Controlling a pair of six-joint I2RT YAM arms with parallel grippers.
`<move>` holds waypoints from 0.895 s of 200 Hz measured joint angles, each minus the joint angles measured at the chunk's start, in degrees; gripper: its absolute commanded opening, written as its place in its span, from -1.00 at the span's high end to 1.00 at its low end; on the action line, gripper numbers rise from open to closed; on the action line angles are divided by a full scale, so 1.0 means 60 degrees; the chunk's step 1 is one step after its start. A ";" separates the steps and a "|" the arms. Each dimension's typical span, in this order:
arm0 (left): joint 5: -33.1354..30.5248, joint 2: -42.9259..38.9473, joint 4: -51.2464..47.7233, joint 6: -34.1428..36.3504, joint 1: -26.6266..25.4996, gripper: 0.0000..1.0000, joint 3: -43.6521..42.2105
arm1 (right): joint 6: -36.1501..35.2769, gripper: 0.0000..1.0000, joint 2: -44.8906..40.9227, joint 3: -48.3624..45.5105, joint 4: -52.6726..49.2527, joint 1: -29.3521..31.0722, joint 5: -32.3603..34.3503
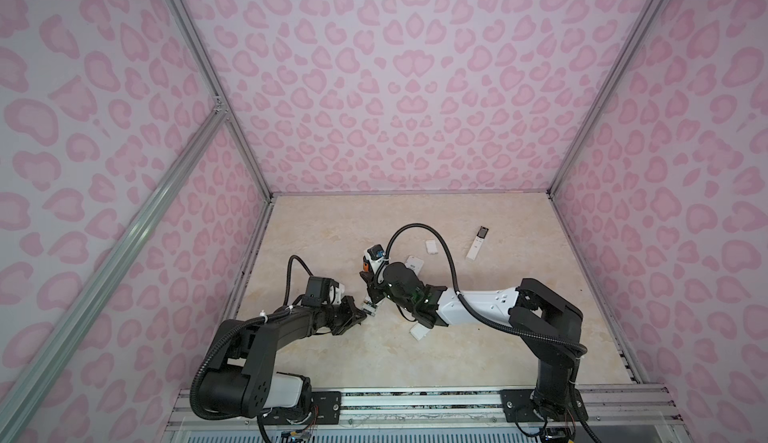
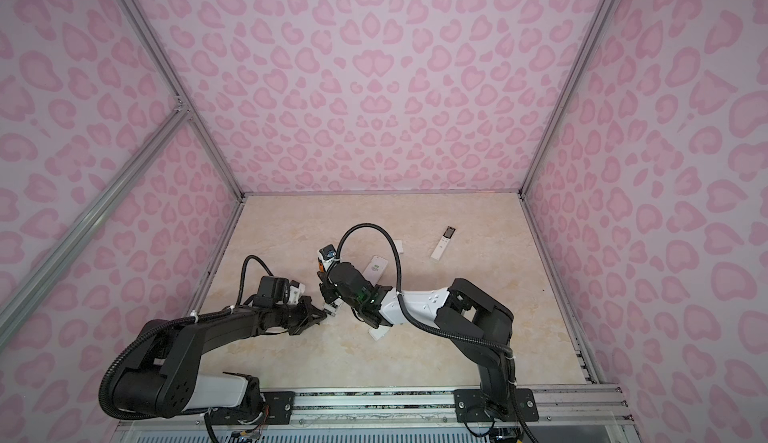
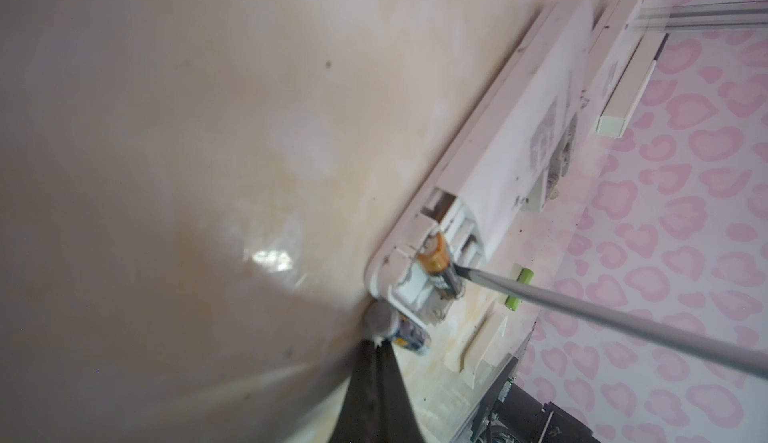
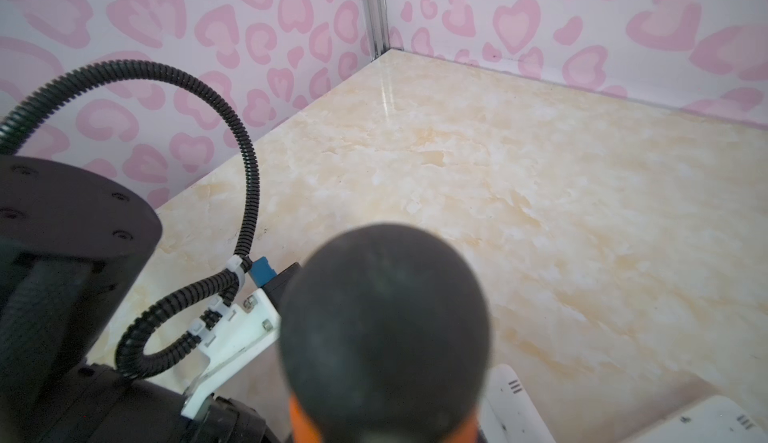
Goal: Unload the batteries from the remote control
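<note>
Marble-patterned, glossy surface [image 1: 478,337] showed in both top views. Just left of its middle my left gripper [image 1: 362,314], closed tight, met the end of a slim white remote [image 1: 371,309], and my right gripper [image 1: 370,291] clamped the orange-handled screwdriver [image 1: 365,267].

At my left wrist, the steel blade touched a dark, gold-ended battery [image 3: 440,266] lying in the remote's open compartment [image 3: 419,295]. A lime-green battery [image 3: 519,291] lay on the surface nearby.

At my right wrist, the rounded black handle butt filled the middle.

Both top views overlook the table [image 1: 478,357]; wrist views sit close.
</note>
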 measured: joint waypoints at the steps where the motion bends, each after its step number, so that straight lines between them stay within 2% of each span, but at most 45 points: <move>1: -0.0011 -0.0007 -0.0004 0.0000 0.0004 0.92 0.0000 | -0.0015 1.00 0.0000 -0.0004 0.0011 0.0004 0.0011; 51: -0.0546 -0.0280 -0.0284 0.0033 0.0051 0.92 0.0058 | -0.0026 1.00 -0.0029 -0.0324 0.0630 0.0142 0.0437; 119: -0.0084 -0.0055 0.0510 -0.0011 0.0087 0.92 -0.0284 | 0.1086 1.00 0.0084 -0.0641 0.1370 -0.0270 0.0186; 179: 0.0047 0.0062 0.0634 -0.0040 0.0087 0.92 -0.0273 | 0.0827 1.00 0.0000 -0.0659 0.1315 -0.0084 0.0452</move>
